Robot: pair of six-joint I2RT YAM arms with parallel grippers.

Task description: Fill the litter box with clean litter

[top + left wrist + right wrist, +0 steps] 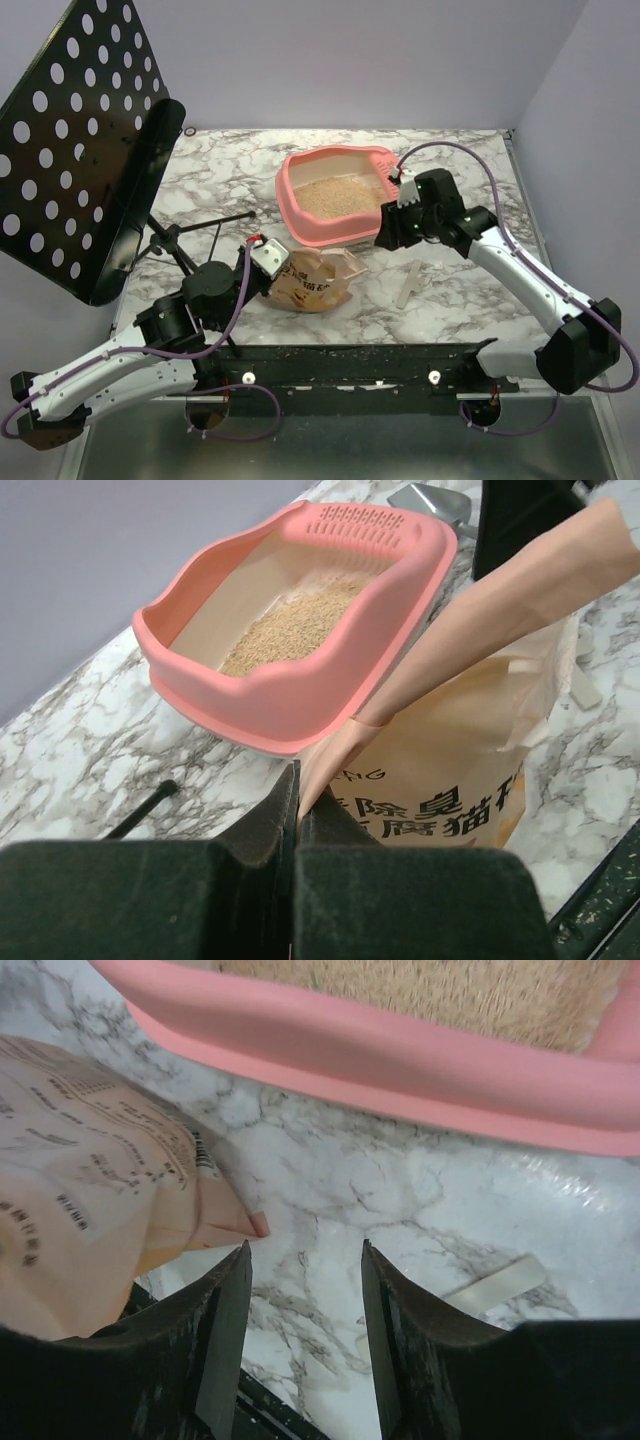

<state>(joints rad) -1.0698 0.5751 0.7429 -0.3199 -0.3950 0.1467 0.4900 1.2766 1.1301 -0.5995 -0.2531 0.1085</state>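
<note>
The pink litter box sits at the table's centre back, with tan clean litter lying in it; it also shows in the left wrist view with its litter and slotted grille. A tan paper bag with dark print lies in front of the box. My left gripper is shut on a corner of the bag. My right gripper is open and empty, well above the table beside the box's front right rim, next to the bag's tip.
A pale flat strip lies on the marble right of the bag. A silver metal scoop rests right of the box. A black perforated music stand with its tripod legs fills the left side. The table's black front rail runs along the near edge.
</note>
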